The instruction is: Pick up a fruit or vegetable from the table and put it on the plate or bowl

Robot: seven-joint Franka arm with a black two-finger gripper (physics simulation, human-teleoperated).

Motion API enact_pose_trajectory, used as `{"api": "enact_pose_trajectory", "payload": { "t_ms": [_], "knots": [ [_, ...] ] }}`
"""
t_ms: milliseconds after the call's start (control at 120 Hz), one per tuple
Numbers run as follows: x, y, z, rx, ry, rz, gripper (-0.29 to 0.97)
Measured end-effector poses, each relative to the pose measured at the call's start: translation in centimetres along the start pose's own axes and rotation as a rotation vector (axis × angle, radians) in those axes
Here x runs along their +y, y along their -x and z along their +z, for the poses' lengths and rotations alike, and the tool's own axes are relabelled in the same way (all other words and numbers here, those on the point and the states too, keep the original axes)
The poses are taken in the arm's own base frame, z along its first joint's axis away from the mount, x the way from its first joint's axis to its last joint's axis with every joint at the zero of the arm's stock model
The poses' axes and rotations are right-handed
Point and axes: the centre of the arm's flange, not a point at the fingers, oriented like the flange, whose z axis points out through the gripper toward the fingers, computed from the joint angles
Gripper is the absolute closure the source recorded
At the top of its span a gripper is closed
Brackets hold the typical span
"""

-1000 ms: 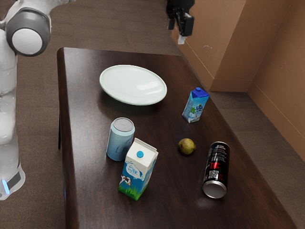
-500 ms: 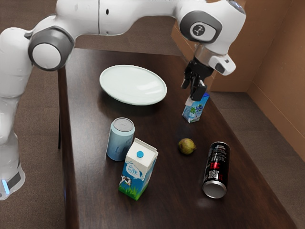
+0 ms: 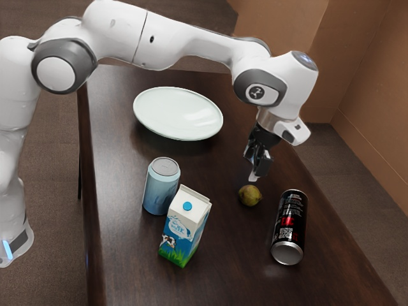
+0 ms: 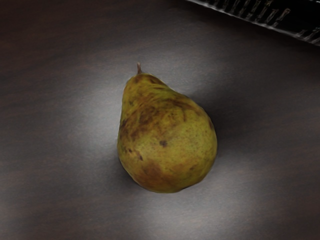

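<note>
Arm [image 3: 159, 38]: glossy white, rounded link shells. Grey disc caps [image 3: 57, 64] at the joints, paler centres. Small blue light [image 3: 7, 248] low on the base. Black gripper [image 3: 258, 172].

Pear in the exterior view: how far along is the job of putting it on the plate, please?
Done: the gripper is lined up just above the pear. In hand: the approach for the grasp; the pear lies on the table, apart from the plate. Left: grasp the pear, lift it, carry it to the plate, which holds nothing, and release.
</note>
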Motion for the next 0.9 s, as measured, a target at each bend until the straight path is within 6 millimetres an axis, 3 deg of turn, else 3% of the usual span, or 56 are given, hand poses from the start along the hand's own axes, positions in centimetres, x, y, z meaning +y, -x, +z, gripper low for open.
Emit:
{"api": "enact_pose_trajectory", "payload": {
  "t_ms": [308, 583, 900],
  "knots": [
    [-0.3, -1.6, 5.2, 0.054, 0.041, -0.018, 0.02],
    [-0.8, -2.0, 8.0, 0.057, 0.064, -0.038, 0.02],
    [-0.9, -2.5, 9.0, 0.065, 0.071, -0.041, 0.03]
  ]
}}
